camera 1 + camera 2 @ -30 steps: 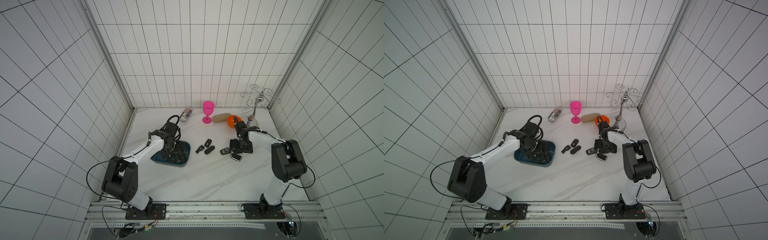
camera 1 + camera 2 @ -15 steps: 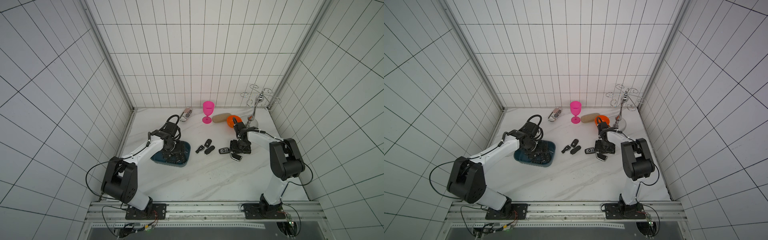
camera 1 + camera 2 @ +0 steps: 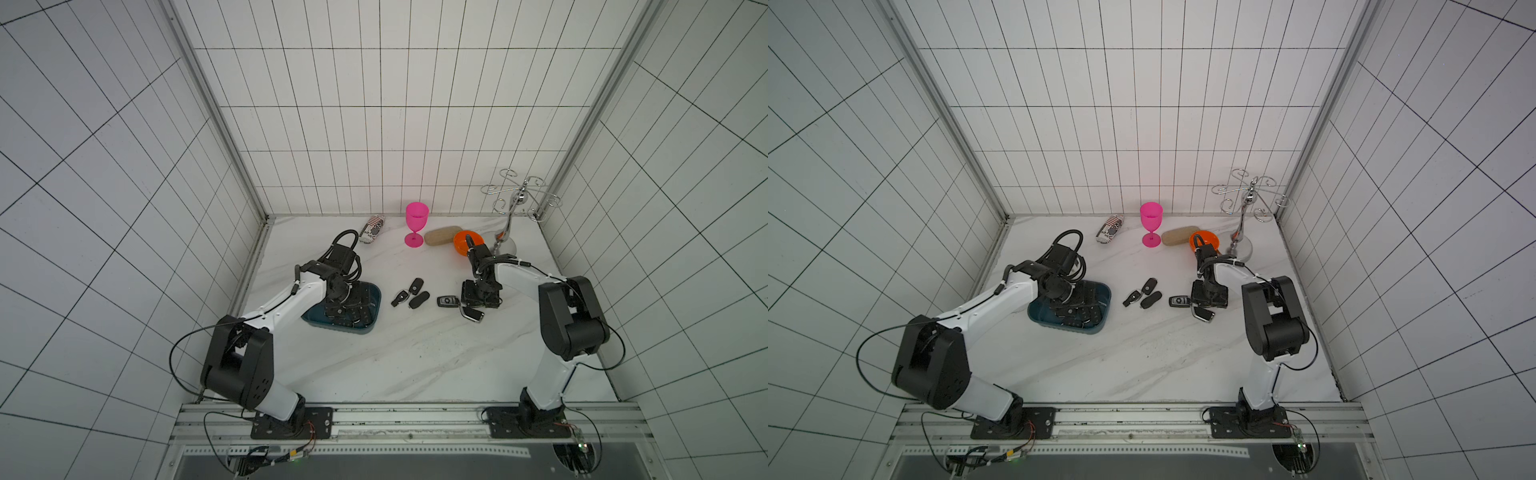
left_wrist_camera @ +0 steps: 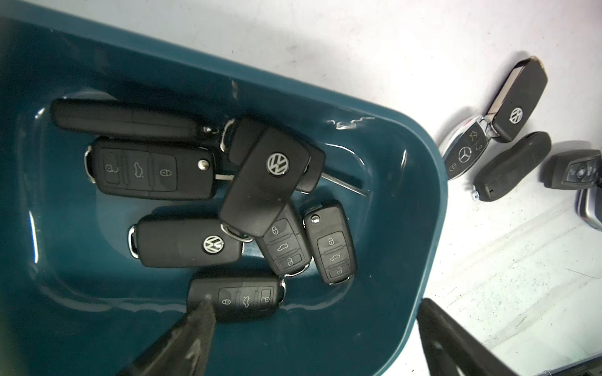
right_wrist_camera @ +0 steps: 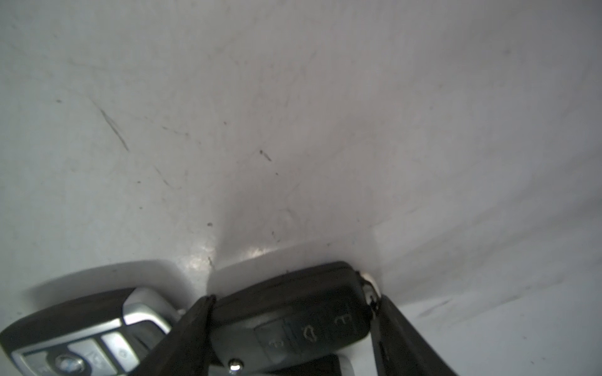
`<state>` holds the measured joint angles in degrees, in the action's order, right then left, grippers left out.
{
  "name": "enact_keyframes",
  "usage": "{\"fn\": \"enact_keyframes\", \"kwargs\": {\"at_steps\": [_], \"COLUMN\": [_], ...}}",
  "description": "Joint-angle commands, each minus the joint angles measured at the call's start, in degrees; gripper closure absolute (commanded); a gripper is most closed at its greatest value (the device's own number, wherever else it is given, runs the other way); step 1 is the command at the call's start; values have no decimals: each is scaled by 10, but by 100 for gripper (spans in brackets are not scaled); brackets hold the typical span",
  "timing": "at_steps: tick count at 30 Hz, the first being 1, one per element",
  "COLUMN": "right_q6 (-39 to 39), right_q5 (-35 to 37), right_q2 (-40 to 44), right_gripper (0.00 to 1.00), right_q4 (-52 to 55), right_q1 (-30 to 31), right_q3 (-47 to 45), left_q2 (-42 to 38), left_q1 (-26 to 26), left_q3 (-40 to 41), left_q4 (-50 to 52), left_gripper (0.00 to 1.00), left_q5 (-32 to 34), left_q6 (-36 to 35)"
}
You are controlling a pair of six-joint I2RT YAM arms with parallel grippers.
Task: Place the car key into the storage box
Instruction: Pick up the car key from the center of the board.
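The storage box [image 3: 376, 303] [image 3: 1106, 297] is a dark teal tub left of centre, and several black car keys lie in it [image 4: 260, 182]. My left gripper [image 3: 345, 307] [image 4: 316, 306] hangs open well above the box's floor with nothing between its fingers. My right gripper [image 3: 478, 297] [image 3: 1208, 297] is down on the table to the right. In the right wrist view its fingers [image 5: 195, 312] press on both ends of a black three-button car key [image 5: 293, 315] that lies on the table. From above, that key is hidden under the gripper.
More keys lie loose on the table: a silver-faced fob [image 3: 448, 300] [image 5: 81, 338], another by the right gripper [image 3: 472, 313], and three together [image 3: 409, 293] [image 4: 511, 166]. At the back stand a pink goblet [image 3: 416, 224], orange bowl [image 3: 465, 243], tan block [image 3: 442, 235], metal rack [image 3: 515, 208] and patterned pouch [image 3: 372, 228].
My right gripper's fingers have closed in onto the car key while staying low on the table. The left arm has not moved.
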<state>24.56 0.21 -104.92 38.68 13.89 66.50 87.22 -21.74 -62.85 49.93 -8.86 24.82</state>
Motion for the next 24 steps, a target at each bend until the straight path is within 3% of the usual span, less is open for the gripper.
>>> {"fn": "enact_keyframes", "kwargs": {"at_steps": [1, 8, 13, 17, 24], "right_q6": [0, -19, -30, -30, -19], "right_q5": [-6, 61, 126, 119, 100], "right_q2": [-4, 82, 132, 137, 76], "right_gripper": [54, 55, 55, 55, 55], "right_q4": [2, 5, 21, 29, 45], "right_q1": [-6, 30, 107, 171, 317], "right_q3": [-22, -17, 14, 55, 166], "left_q2": [-14, -16, -21, -25, -91], "left_q1": [2, 11, 23, 36, 159], "left_q3": [4, 4, 7, 3, -1], "left_q4": [-12, -14, -21, -18, -5], "left_gripper": [5, 7, 7, 10, 10], "left_q5": [-1, 9, 9, 22, 21], "left_q6": [-2, 9, 15, 22, 32]}}
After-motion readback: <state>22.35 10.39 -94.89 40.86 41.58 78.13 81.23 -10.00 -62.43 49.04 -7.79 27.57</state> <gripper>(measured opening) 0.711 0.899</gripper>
